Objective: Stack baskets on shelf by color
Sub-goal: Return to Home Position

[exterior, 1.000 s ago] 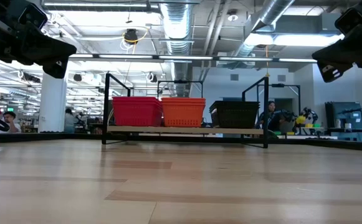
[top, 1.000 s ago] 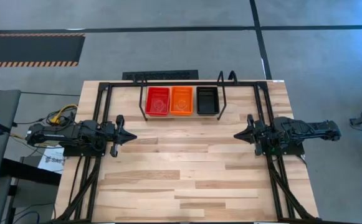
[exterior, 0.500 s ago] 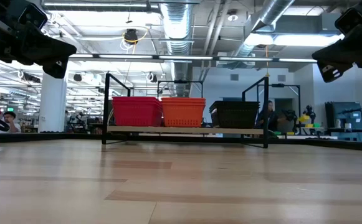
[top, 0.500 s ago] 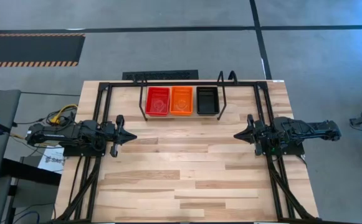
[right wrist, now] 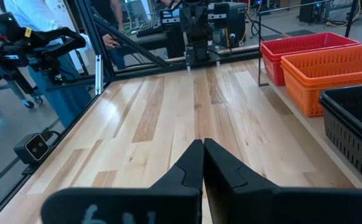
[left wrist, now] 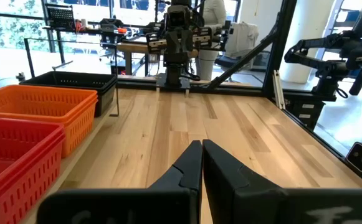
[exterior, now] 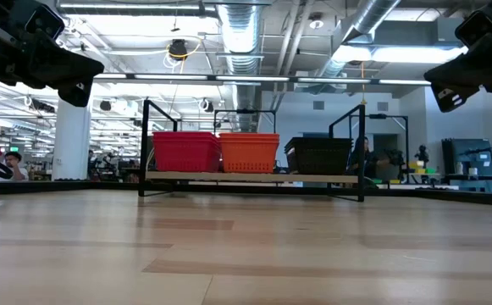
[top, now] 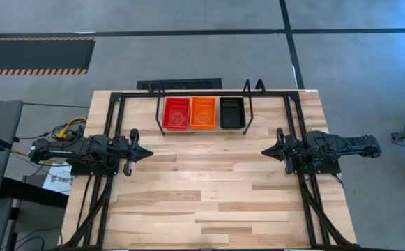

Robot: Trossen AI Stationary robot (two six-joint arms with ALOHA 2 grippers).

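Note:
Three stacks of baskets stand side by side on the shelf (top: pixel 202 130) at the table's far middle: red (top: pixel 176 113), orange (top: pixel 203 112) and black (top: pixel 231 111). In the low view the red (exterior: pixel 185 151), orange (exterior: pixel 248 152) and black (exterior: pixel 320 155) stacks rest with their bottoms on the light-wood board (exterior: pixel 254 177). My left gripper (top: pixel 148 151) is shut and level at the table's left side, holding nothing. My right gripper (top: pixel 265 150) is shut and level at the right side, likewise holding nothing. Both point toward the table's middle, well short of the shelf.
A black frame (top: pixel 118 97) runs around the table's far edge and down both sides under the arms. The wooden tabletop (top: pixel 209 195) lies bare between and in front of the grippers. People and workbenches show in the room beyond.

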